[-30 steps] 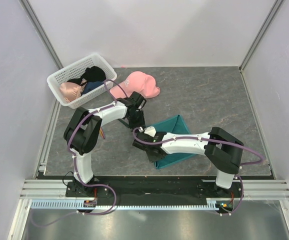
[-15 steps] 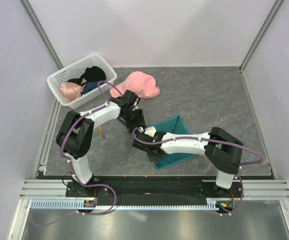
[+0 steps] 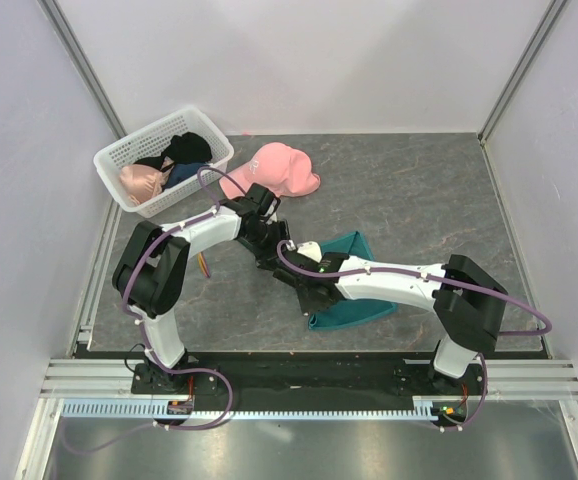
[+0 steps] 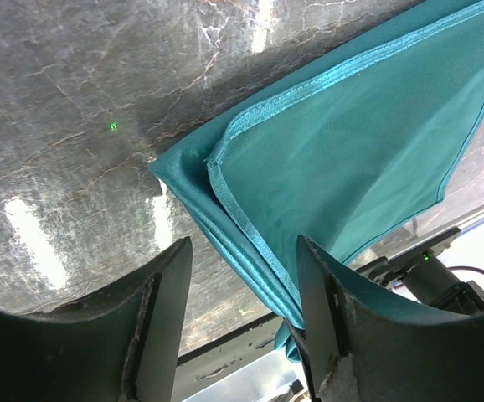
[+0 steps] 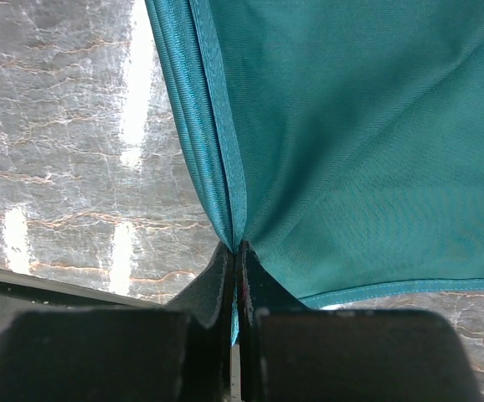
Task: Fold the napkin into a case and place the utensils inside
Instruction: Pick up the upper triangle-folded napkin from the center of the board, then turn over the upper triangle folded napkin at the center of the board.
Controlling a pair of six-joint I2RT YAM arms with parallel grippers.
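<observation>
Napkin (image 5: 351, 126) fans out ahead of the right gripper (image 5: 239, 251), whose jaws are clamped tight on its stacked hems, likely to drag a fold across. Left gripper (image 4: 242, 247) hovers wide open and empty, the napkin's corner just below it.

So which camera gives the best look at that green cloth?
The right wrist view: the napkin fills it, its hemmed edge pinched in the right gripper. The left wrist view shows a layered corner; from overhead, the right arm crosses it.

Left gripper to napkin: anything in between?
Nothing. The left wrist view shows the open left gripper right over the napkin, its folded edge in the gap, with bare table alongside.
</observation>
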